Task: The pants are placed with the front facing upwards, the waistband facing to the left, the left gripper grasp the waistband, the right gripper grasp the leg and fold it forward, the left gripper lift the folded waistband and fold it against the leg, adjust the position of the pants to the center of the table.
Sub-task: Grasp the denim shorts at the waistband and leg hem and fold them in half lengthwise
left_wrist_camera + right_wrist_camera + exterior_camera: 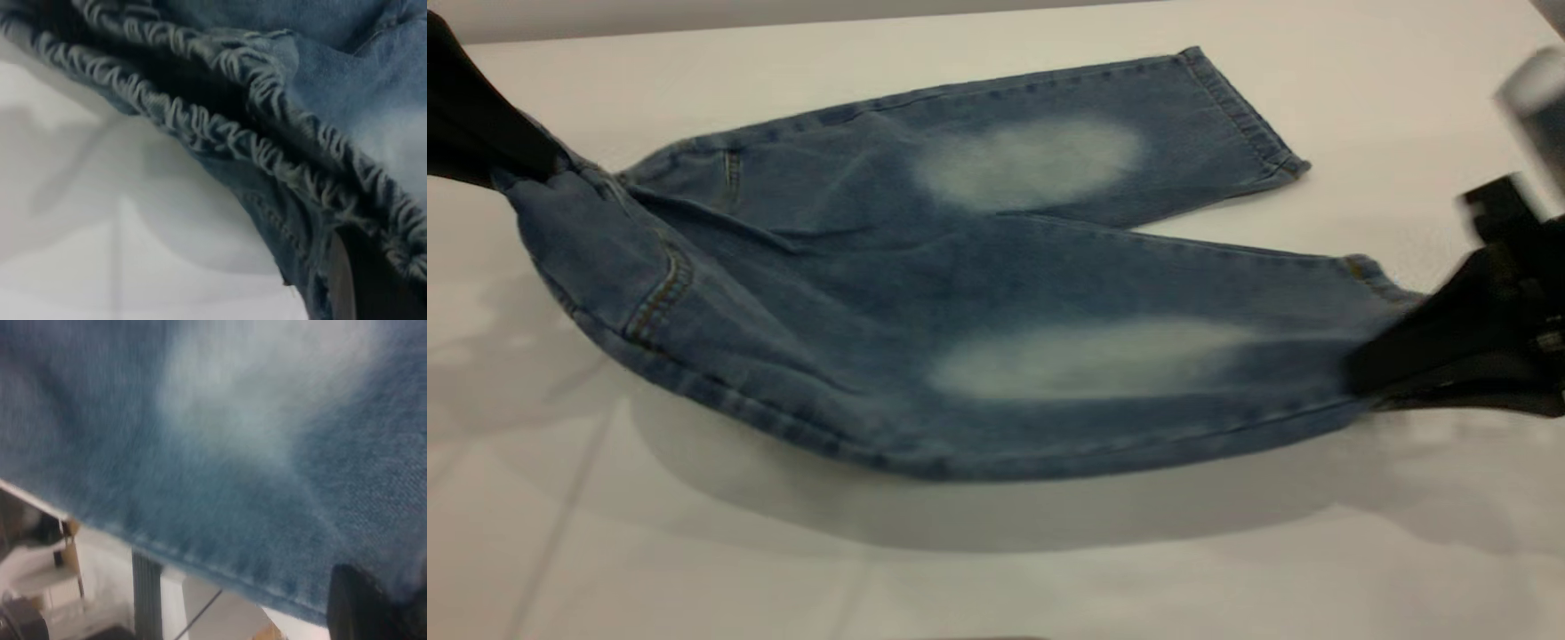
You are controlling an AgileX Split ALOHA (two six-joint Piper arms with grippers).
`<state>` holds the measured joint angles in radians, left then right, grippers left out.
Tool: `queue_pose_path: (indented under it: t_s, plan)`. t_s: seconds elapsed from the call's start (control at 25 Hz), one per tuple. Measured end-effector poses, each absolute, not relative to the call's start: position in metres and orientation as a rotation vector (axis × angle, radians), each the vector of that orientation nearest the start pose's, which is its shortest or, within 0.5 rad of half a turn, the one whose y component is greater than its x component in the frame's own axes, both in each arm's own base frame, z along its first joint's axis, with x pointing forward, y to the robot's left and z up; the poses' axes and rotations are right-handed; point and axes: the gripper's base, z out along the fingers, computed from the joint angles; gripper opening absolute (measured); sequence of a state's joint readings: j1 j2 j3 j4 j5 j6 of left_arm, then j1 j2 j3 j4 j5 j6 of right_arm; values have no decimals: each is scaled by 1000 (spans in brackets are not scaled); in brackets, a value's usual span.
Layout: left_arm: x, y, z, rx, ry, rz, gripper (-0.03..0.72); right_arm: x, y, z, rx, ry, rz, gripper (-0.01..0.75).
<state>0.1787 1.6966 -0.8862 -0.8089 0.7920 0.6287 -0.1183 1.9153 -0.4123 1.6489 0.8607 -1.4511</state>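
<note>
The blue denim pants (889, 293) lie front up on the white table (996, 569), with the waistband (551, 191) at the left. My left gripper (511, 164) is shut on the waistband and holds it raised. The gathered band (220, 133) fills the left wrist view, with one black finger (363, 280) under the cloth. My right gripper (1378, 373) is shut on the hem end of the near leg (1103, 364), which hangs lifted off the table between both grippers. The far leg (1049, 151) rests flat. In the right wrist view denim (220, 440) fills the frame above one dark finger (367, 607).
A shadow falls on the table under the lifted near side of the pants. Bare white tabletop (694, 587) spreads in front of and behind the pants. Room furniture (47, 573) shows below the cloth edge in the right wrist view.
</note>
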Motion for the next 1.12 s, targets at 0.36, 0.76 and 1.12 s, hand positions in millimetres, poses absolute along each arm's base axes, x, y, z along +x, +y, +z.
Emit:
queue_pose_path:
  t_s: [0.36,0.76,1.12]
  plan:
    - [298,6,175,-263,2765,-746,76,213,34,97,507,2620,1267,19]
    - [314,11,180,-568,2577,-754,76,286,23,137,574,2452,1291,19]
    - [327,18,186,-808,2377,-764,76,343,17,162,546,2369,1177,19]
